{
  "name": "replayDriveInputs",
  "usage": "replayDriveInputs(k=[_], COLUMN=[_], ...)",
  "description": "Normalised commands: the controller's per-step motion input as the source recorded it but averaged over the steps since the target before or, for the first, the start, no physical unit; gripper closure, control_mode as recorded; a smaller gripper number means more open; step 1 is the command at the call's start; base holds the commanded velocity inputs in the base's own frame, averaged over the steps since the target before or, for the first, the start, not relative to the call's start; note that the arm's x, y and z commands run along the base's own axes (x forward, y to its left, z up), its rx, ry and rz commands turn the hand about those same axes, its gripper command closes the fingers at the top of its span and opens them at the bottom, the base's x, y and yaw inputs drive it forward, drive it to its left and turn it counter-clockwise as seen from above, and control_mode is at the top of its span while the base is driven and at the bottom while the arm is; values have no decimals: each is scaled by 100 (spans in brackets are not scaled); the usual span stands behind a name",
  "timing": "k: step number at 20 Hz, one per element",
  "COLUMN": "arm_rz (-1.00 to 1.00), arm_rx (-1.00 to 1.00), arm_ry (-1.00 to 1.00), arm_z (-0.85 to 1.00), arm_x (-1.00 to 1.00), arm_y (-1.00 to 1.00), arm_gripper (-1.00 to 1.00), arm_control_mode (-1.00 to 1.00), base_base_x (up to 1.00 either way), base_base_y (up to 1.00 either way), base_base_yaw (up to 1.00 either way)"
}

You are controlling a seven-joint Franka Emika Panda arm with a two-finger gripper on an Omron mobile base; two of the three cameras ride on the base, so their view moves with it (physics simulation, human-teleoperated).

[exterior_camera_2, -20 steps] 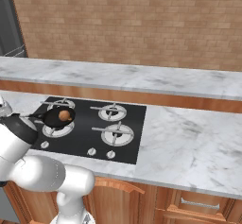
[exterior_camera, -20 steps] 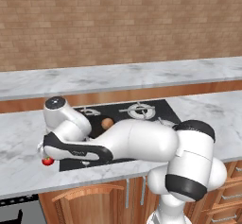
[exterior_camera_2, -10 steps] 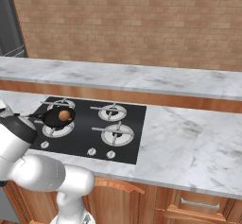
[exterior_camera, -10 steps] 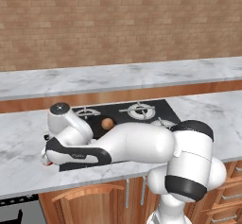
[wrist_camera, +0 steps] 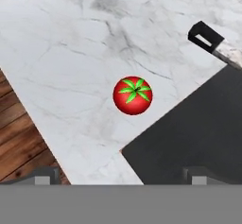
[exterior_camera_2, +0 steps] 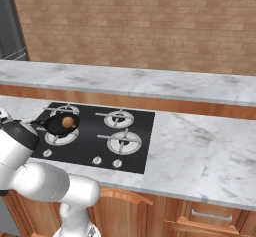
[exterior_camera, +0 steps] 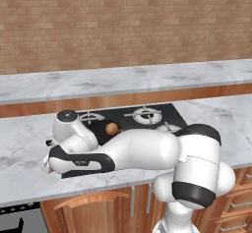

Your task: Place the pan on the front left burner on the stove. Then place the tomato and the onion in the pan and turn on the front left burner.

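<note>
Item: small bright red round tomato (wrist_camera: 133, 95) with green stem top, lying on the white marble tabletop (wrist_camera: 71, 53), just beside the corner of the flat black glossy stove (wrist_camera: 198, 133). My claw (wrist_camera: 120, 173) hung above it, jaws wide apart, empty. Advice: I should centre both tips about the fruit, descend straight, close gently.

Item: round black shallow pan (exterior_camera_2: 62, 124) on the front left burner (exterior_camera_2: 61, 137), holding the smooth brown onion (exterior_camera_2: 68, 123).

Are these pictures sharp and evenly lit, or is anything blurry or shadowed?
Hand view: the tomato is crisp on the marble counter, flatly lit, with barely any shadow under it. Right base view: the stove looks glossy without harsh glare, and the onion sits in the pan, slightly soft.
</note>
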Motion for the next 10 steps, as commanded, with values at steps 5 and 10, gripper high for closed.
replayDriveInputs(k=[5, 10], arm_rz=[-1, -10], arm_rx=[7, 4], arm_ry=[0, 0], arm_z=[-5, 0], arm_x=[0, 0], arm_y=[7, 8], arm_gripper=[-100, -100], arm_control_mode=[-100, -100], base_base_x=[0, 0], base_base_y=[0, 0], base_base_yaw=[0, 0])
